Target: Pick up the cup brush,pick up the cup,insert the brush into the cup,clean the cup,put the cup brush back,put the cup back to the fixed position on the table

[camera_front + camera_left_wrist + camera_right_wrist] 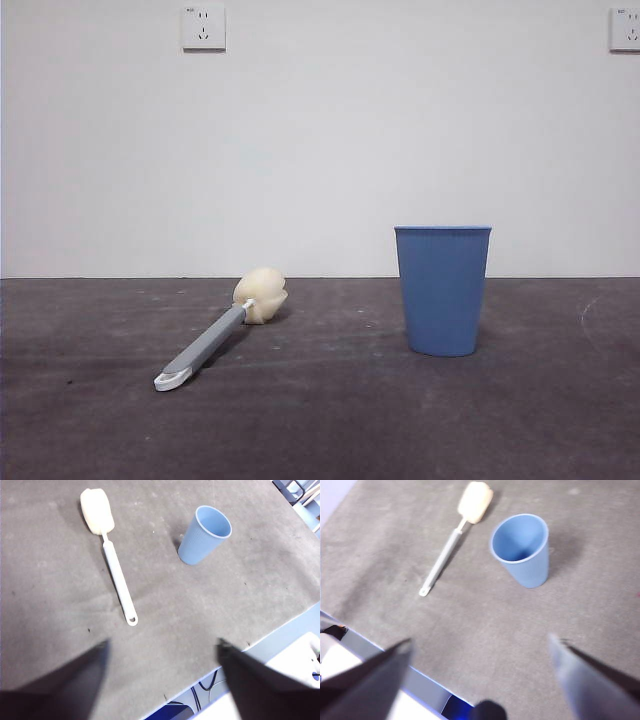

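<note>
Fingers: both sets spread wide, holding nothing. Our left gripper (162, 655) hangs high over the near table edge; our right gripper (480, 650) likewise, also near that edge. Neither shows in the front view.

Item 1, qty 1: cup brush (218, 332), lying flat on the table (330, 420). Sponge head toward the back wall, white loop end toward us, handle angled. Untouched.

Item 2, qty 1: cup (443, 289), blue, ribbed, upright, mouth up; looks empty from the right wrist view. Stands well apart from the brush, to its right in the front view.

Item 3, qty 2: wall sockets (203, 27), one upper left, one at the upper right corner. Not task items.

Step in hand, as we judge it: pick up the brush; nothing started yet. Left arm looks the better placed, since the brush lies on its side of the table. We'd approach from above, turn the wrist so the jaws straddle the handle crosswise, and take it mid-grey-section, not on the sponge (soft, would squash) nor the loop (thin, would pivot). Handle sits low on the table, so descend till tips nearly touch the surface before closing.
</note>
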Motion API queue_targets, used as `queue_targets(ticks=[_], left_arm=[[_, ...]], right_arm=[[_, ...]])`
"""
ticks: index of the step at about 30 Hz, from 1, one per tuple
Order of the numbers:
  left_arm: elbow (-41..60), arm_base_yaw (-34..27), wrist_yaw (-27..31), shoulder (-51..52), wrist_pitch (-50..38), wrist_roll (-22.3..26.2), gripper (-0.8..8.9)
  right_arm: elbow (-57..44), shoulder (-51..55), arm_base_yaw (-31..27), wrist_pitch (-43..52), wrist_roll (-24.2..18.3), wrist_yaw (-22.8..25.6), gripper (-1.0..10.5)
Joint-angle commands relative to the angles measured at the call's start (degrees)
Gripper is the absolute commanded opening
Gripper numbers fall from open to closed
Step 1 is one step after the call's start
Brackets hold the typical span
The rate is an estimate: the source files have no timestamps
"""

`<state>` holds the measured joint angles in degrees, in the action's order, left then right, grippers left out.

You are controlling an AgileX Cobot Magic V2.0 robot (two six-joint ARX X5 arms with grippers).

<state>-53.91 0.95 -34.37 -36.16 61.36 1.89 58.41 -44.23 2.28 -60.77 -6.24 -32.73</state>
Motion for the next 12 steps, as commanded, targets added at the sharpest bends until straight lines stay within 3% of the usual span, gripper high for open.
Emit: queue_targets(ticks=[1, 6, 12], left_arm=[[-0.66, 2.05, -0.66, -2.08, -1.42, -0.63, 5.97], [-2.62, 10.01, 0.55, -8.79, -7.72, -3.41, 5.96], [-2.62, 21.49, 12.11, -17.31, -13.84, -7.89, 5.96]], right_arm=[[0.02, 0.07, 0.13, 0.24, 0.44, -0.33, 5.7], [0.02, 0.07, 0.13, 0.24, 0.44, -0.31, 5.7], [0.02, 0.07, 0.13, 0.22, 0.44, -0.31, 5.7]])
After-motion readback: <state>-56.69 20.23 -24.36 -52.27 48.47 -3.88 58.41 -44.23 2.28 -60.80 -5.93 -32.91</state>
